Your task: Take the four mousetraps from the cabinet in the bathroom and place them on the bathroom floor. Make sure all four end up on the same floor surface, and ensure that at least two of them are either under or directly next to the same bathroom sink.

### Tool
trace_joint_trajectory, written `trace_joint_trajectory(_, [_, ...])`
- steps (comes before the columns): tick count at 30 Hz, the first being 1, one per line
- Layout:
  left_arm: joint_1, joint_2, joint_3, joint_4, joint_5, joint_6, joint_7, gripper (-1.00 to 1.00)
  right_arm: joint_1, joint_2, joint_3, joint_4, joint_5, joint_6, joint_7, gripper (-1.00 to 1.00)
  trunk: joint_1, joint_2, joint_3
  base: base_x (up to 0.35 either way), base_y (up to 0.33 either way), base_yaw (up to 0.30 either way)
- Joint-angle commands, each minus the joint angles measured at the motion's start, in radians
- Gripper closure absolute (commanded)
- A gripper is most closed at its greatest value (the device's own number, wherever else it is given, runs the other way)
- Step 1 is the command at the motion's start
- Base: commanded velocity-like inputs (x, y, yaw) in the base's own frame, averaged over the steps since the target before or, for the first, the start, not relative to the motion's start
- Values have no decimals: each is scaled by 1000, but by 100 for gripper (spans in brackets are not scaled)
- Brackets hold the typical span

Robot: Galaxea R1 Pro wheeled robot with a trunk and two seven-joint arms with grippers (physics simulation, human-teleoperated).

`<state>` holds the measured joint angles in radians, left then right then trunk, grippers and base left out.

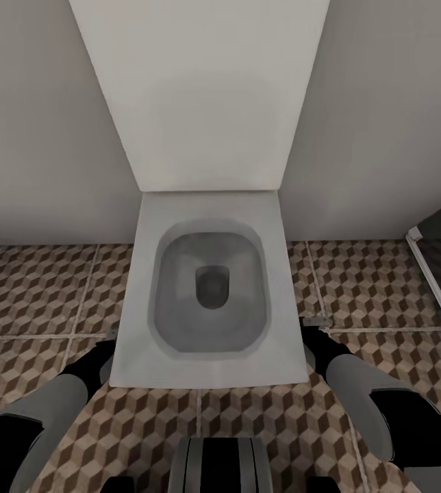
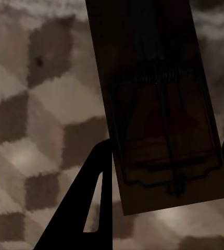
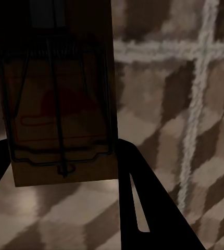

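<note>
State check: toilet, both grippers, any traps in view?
Toilet: lid up against the wall, bowl open.
Left gripper: shut on a mousetrap, held between its fingers above the tiled floor.
Right gripper: shut on a second mousetrap, above the floor.
Both traps: wire bar lies flat on the board; whether they are set is unclear.

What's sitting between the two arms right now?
The white toilet, standing on the patterned tile floor, fills the stretch between them in the head view.
</note>
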<state>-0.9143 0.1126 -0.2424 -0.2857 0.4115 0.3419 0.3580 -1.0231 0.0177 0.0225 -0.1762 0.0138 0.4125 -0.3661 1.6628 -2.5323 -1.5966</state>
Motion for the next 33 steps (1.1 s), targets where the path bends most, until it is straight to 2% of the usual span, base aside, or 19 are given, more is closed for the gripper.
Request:
trace_joint_trajectory(1, [0, 1, -10, -3, 7, 6, 9, 100, 0, 0, 2, -2, -2, 7, -2, 100, 0, 0, -1, 0, 0, 0])
trace_joint_trajectory(6, [0, -1, -11, -1, 7, 6, 8, 100, 0, 1, 2, -2, -2, 6, -2, 100, 0, 0, -1, 0, 0, 0])
trace_joint_trajectory(7, [0, -1, -11, -1, 7, 6, 8, -100, 0, 1, 2, -2, -2, 6, -2, 100, 0, 0, -1, 0, 0, 0])
trace_joint_trajectory(33, [0, 2, -9, -1, 7, 6, 7, -100, 0, 1, 2, -2, -2, 6, -2, 100, 0, 0, -1, 0, 0, 0])
